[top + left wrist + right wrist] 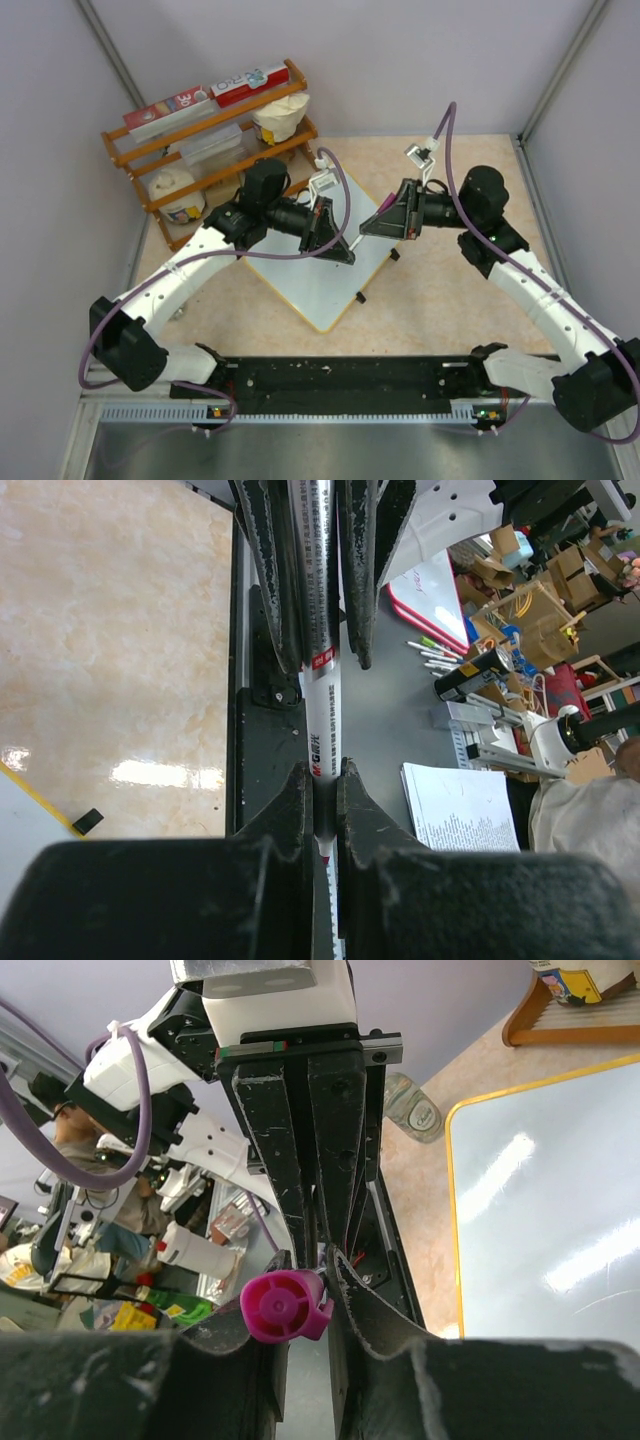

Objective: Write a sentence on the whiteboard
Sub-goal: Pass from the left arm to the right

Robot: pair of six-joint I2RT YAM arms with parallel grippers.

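two arms meet over the whiteboard (310, 285), which lies cornerwise at the middle of the beige tabletop (450, 290), its yellow rim running free on every side and its near corner close to the black rail (340, 375). bare table opens to the right of the board and in front of it; a wooden rack (135, 150) crowds the far left corner, and pale walls (400, 60) close in on three sides. both arms reach in from the near corners, elbows bowed outward, wrists turned inward nose to nose above the board's far half. the left gripper (340, 250) is clamped tight on a silver marker (322, 710). the right gripper (372, 228) stands narrow about the marker's barrel; whether it presses cannot be told. the board sits directly below both grippers, two black clips (362, 296) on its right edge.
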